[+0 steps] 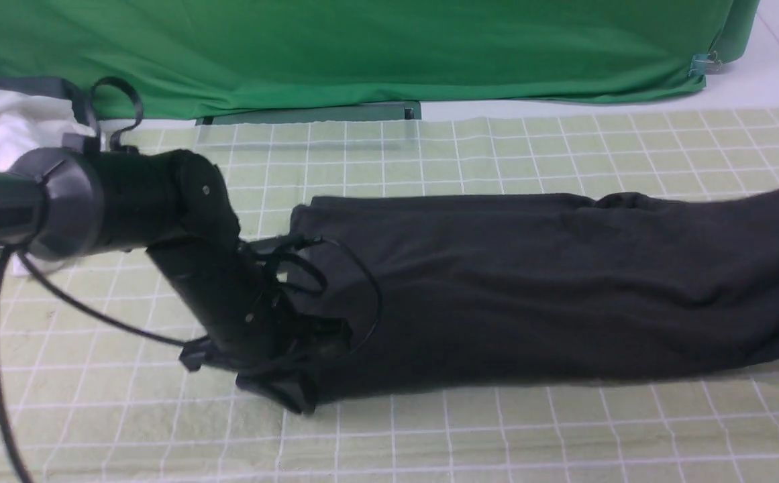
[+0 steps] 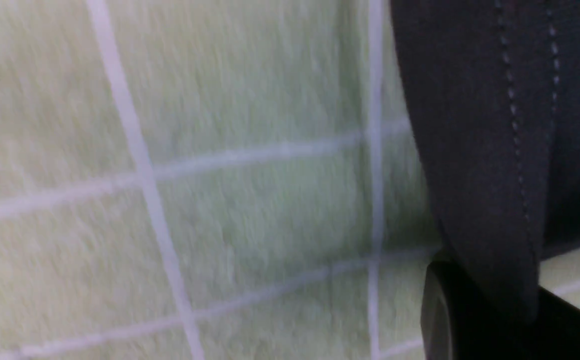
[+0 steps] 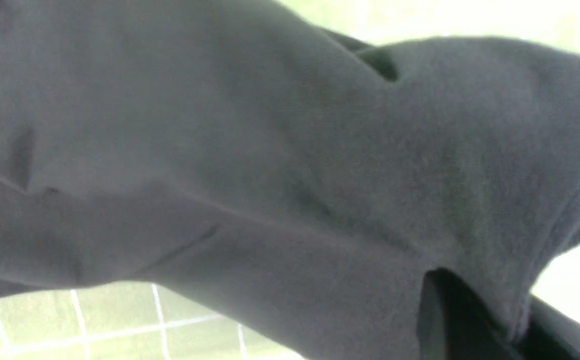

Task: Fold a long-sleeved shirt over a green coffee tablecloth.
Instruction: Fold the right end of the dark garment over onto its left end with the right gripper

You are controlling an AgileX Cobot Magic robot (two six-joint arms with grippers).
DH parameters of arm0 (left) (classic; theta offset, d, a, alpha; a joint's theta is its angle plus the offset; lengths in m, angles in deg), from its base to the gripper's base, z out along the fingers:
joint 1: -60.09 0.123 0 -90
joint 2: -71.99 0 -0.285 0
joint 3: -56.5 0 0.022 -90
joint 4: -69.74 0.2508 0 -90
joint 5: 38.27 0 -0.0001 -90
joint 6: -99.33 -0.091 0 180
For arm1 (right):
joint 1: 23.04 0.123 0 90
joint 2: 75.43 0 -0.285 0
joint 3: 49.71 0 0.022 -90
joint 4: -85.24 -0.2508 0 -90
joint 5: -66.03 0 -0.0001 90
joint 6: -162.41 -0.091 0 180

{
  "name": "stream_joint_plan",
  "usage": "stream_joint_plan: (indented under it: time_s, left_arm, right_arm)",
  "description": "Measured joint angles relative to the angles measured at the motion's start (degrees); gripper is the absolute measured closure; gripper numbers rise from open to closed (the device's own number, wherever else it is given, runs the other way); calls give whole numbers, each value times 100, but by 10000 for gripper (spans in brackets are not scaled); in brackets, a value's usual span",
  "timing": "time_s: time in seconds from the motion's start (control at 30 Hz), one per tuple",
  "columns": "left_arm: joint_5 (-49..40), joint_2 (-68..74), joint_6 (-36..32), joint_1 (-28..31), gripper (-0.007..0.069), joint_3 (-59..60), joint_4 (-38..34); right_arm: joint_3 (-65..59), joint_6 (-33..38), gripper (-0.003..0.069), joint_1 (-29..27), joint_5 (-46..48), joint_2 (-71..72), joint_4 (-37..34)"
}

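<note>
Green backdrop [image 1: 362,54] behind, white garment [image 1: 0,127] far left. Left arm [image 1: 127,194] hides long-sleeved shirt [image 1: 530,295] corner on tablecloth [image 1: 496,429]. Left end effector [image 1: 295,390] clamped on hem; right end effector [image 3: 474,320] pinching shirt fabric.

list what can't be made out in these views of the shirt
- Right gripper: outside the front view; its wrist view shows shirt fabric covering its tips.
- Left gripper: tips blend into the dark shirt, front view.
- Shirt's right end: cut by the front view's edge.
</note>
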Motion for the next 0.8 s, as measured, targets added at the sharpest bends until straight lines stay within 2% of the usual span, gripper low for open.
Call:
stream_joint_plan:
  time_s: [0.27,0.43,0.53,0.7,0.8]
  left_arm:
    - [433,-1584,-41,-51,600,1779,-398]
    - [842,-1914,-171,-51,596,2074,-446]
    - [875,-2007,-176,-51,564,2056,-452]
    - [606,-2042,-294,-51,435,1684,-317]
    - [235,-2046,-318,-51,353,1266,-112]
  right_arm:
    - [-907,-14,627,0,86,619,242]
    - [-926,-126,627,0,80,619,247]
    - [-926,-181,627,0,80,619,205]
    - [-926,-323,627,113,80,654,-212]
    - [-865,-413,628,465,85,700,-374]
